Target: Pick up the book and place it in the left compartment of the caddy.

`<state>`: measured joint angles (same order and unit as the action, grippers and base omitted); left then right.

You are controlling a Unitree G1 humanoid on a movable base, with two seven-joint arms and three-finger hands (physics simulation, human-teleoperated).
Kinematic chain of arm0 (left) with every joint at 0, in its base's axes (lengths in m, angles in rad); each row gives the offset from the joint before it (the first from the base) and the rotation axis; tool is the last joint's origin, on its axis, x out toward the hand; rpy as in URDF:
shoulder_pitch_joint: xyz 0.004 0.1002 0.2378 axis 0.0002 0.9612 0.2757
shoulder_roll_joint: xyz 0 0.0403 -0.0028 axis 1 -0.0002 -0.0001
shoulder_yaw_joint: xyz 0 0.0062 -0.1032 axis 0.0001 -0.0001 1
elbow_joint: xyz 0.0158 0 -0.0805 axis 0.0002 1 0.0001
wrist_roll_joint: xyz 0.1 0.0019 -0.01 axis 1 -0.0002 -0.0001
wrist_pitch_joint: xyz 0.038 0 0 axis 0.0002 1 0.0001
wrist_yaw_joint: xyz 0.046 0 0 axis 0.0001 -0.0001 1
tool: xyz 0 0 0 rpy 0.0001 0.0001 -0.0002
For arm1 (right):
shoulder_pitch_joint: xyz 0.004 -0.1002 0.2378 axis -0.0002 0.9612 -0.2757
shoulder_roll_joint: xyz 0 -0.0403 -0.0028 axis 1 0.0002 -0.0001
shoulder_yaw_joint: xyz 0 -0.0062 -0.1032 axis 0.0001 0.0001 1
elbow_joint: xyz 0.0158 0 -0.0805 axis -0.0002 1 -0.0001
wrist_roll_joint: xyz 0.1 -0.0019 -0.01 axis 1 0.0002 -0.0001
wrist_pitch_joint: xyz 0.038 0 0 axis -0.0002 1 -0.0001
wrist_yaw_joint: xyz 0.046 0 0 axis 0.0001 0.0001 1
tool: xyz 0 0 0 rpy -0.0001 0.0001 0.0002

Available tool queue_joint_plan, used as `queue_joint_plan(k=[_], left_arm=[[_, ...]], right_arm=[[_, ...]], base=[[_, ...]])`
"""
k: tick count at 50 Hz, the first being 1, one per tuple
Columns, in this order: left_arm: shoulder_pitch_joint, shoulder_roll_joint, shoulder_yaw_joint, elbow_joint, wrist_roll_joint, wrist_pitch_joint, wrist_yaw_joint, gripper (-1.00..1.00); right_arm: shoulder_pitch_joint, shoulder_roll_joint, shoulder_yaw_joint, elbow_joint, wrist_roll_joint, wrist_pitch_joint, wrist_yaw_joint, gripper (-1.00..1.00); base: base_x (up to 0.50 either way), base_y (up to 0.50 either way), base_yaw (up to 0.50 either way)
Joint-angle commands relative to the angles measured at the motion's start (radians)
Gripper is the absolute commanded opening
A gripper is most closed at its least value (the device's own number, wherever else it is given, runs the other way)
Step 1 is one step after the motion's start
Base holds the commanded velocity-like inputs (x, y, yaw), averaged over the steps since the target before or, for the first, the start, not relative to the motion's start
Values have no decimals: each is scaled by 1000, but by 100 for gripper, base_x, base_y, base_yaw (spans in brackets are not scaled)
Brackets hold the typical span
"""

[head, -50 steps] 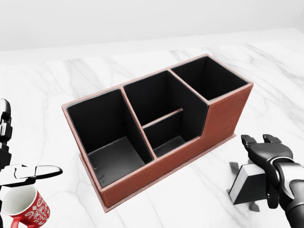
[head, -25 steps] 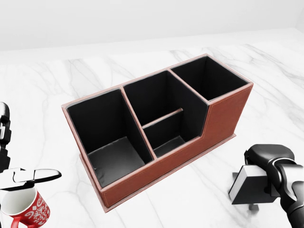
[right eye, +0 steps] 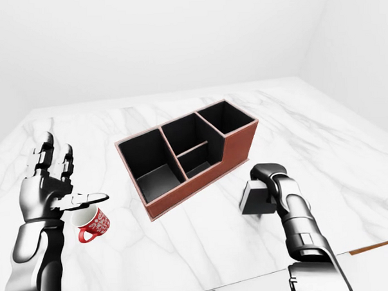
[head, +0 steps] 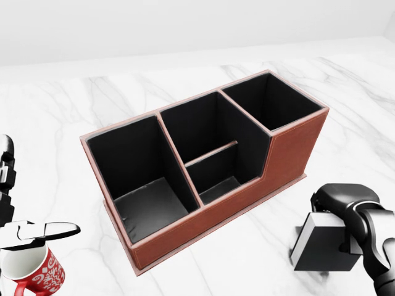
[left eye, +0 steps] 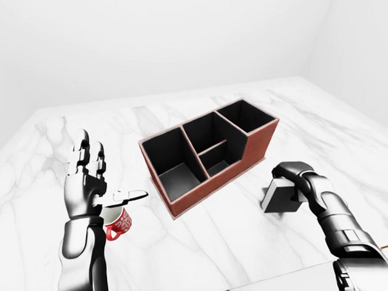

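the small black-and-white book [head: 324, 246] is clasped by the curled fingers of the right robot hand [head: 345, 206], well right of the red-brown leather caddy [head: 203, 172], whose right compartment lies farthest off.

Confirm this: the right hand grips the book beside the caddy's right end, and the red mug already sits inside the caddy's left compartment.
Not quite. The red mug stands on the marble table, outside the caddy and under the open left hand; the head view shows the left compartment empty. The rest holds: the right hand grips the book by the caddy's right end.
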<state>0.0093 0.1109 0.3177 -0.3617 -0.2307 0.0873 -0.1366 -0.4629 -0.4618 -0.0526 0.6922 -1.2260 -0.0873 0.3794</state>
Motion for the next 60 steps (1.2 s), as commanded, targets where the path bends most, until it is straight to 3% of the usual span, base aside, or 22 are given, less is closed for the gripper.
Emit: queue_joint_plan(k=[1, 12, 28, 40, 60], left_arm=[[0, -1, -3, 8, 0, 0, -3, 100], [11, -4, -1, 0, -3, 0, -9, 100], [24, -4, 22, -7, -23, 0, -18, 100], [35, -4, 43, -27, -38, 0, -26, 100], [31, 6, 73, -66, -69, 0, -35, 100]], right_arm=[[37, 3, -57, -210, 37, 0, 131, -100], [65, 47, -83, -485, 83, 0, 319, -100], [31, 163, -32, -775, 148, 0, 319, -100], [-80, 256, 33, -866, 181, 0, 319, -100], [-298, 397, 128, -740, 155, 0, 319, -100]], base=[[0, 0, 0], [0, 0, 0], [0, 0, 0], [0, 0, 0], [0, 0, 0]])
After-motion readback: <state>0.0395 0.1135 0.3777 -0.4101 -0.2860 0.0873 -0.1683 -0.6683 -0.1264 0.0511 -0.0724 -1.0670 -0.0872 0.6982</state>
